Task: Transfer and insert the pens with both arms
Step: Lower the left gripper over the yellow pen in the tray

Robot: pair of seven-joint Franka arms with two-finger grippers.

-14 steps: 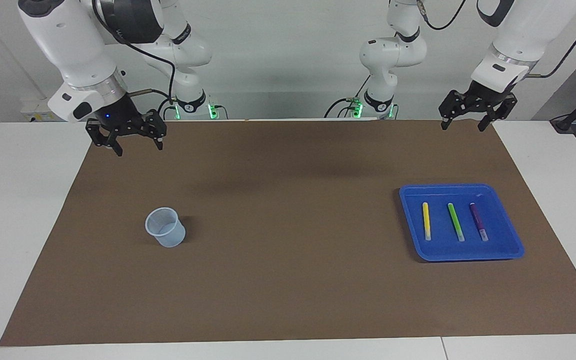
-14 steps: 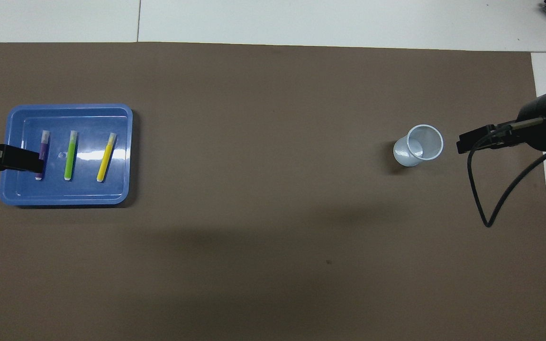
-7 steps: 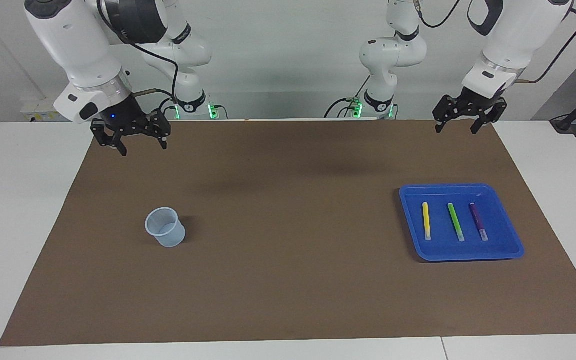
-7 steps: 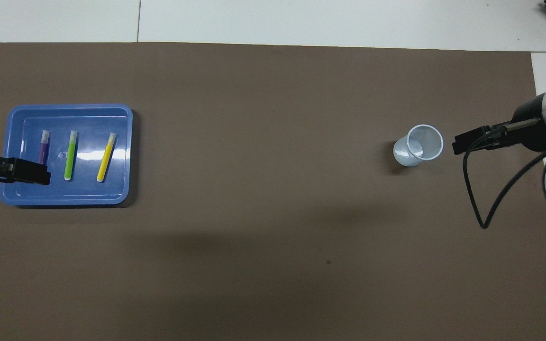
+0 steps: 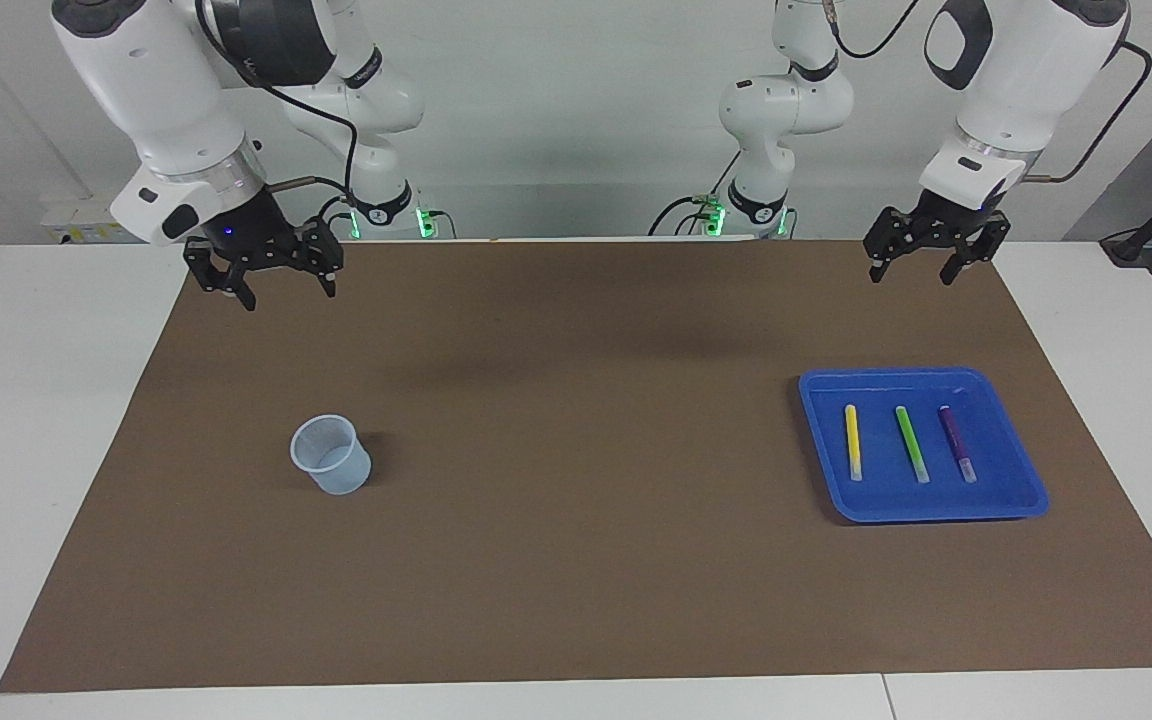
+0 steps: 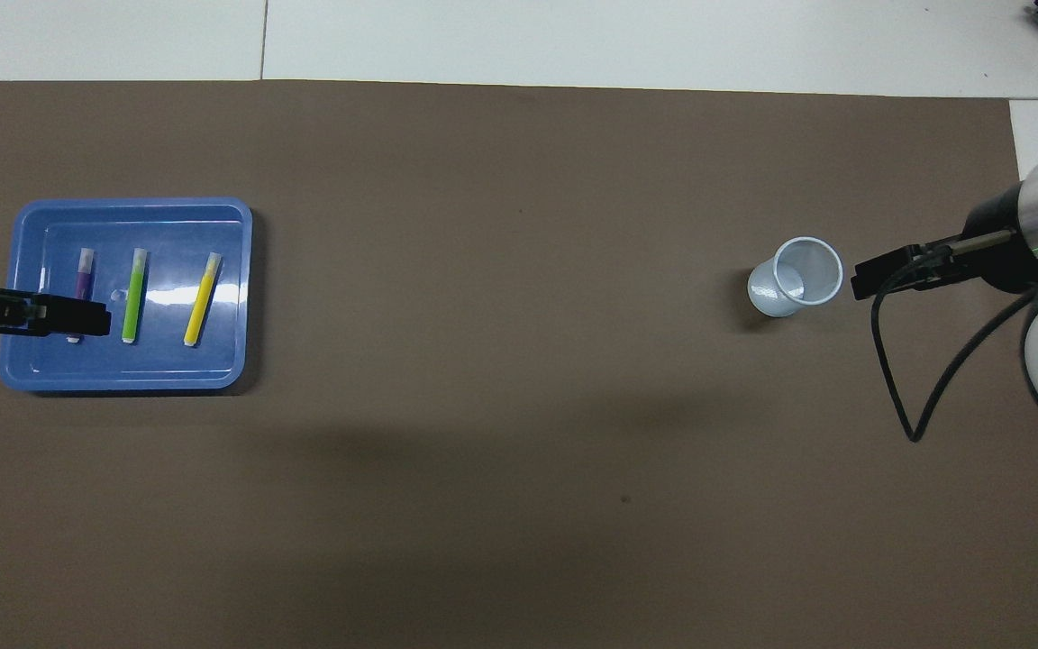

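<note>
Three pens lie side by side in a blue tray [image 5: 936, 513] toward the left arm's end of the table: yellow [image 5: 852, 441], green [image 5: 911, 443] and purple [image 5: 957, 443]. In the overhead view the yellow pen [image 6: 200, 298] and green pen [image 6: 133, 296] show whole. My left gripper [image 6: 91, 318] overlaps the lower part of the purple pen [image 6: 84, 270] there. The facing view shows the left gripper [image 5: 911, 272] open and raised well above the mat, touching nothing. My right gripper [image 5: 286, 292] hangs open and empty over the mat at the right arm's end, beside the cup as seen from above [image 6: 870, 278].
A clear plastic cup [image 5: 331, 455] stands upright on the brown mat [image 5: 576, 560] toward the right arm's end, also visible from overhead [image 6: 796, 275]. The tray's rim [image 6: 122, 379] sits on the mat. White table borders the mat. Two small robot bases with green lights stand by the wall.
The left gripper has lowered slightly over the tray, still over the purple pen. The right gripper has shifted slightly toward the cup. Both stay open.
</note>
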